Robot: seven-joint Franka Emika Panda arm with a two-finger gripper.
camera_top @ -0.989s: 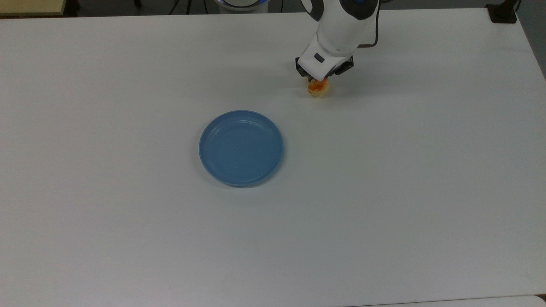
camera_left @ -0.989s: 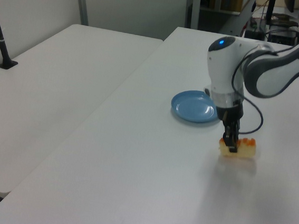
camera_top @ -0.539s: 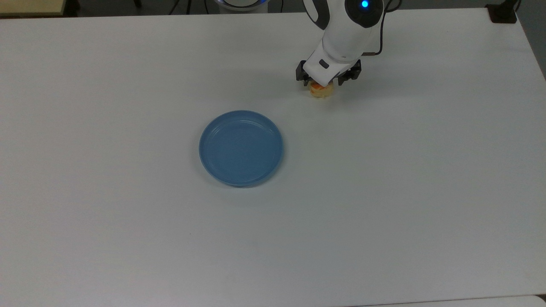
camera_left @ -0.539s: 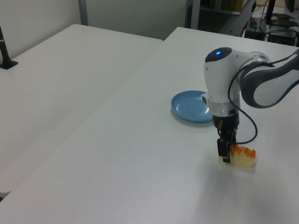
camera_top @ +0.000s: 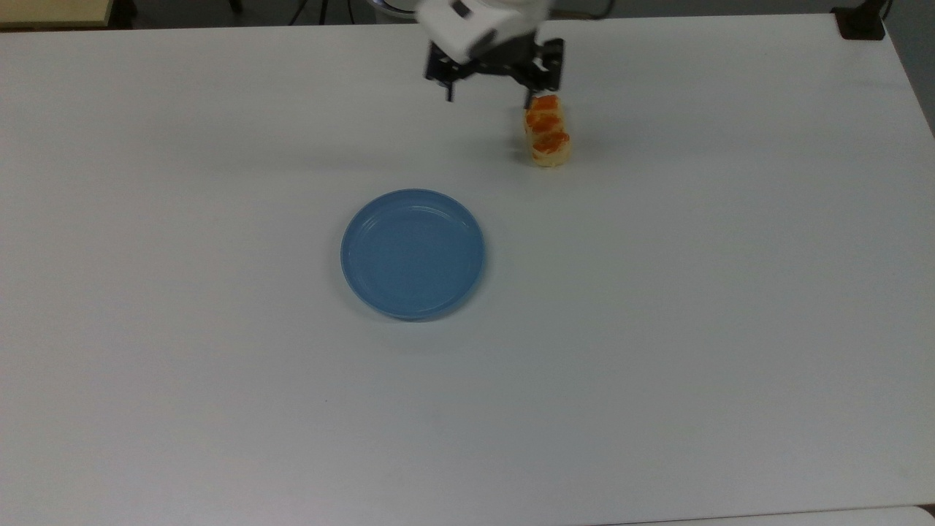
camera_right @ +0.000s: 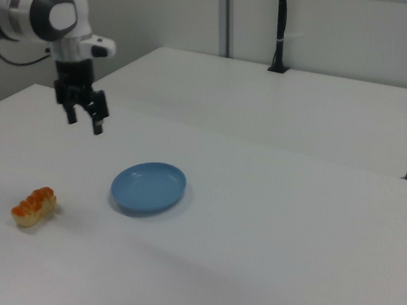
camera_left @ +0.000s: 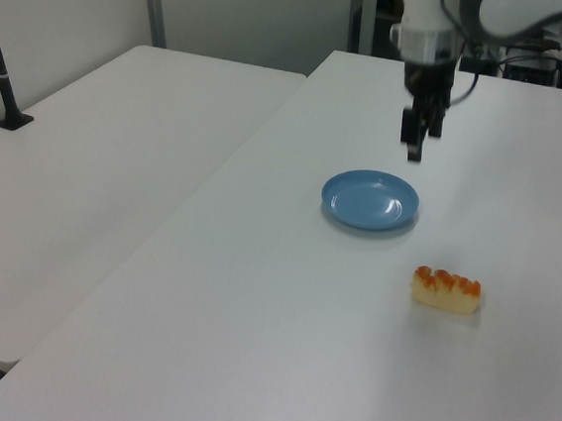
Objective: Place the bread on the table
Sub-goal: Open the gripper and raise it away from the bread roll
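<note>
You have the bread (camera_top: 547, 129) lying flat on the white bench (camera_top: 657, 329), well apart from the blue plate (camera_top: 413, 253) and at about one o'clock from it in the top view. In the left view it sits at about five o'clock from the plate, and in the right view at about eight o'clock. The gripper (camera_top: 491, 71) hangs above the bench at about eleven o'clock from the bun in the top view, raised clear of it, with its fingers (camera_top: 532, 85) spread wide and nothing between them. Judged from how things lie, the task looks done: the bun rests on the bench and off the plate. The bun is a small oblong loaf of three joined lumps, pale tan along the sides with glossy orange tops. It reads as light and probably soft, so expect it to dent or compress under a firm squeeze, and the shiny tops may be slick. If you need to take it again, close across the narrow width at the middle lump, on the matte sides, not the glazed tops. The plate is round, shallow and smooth with a raised rim; the bench is plain, matte and flat.
</note>
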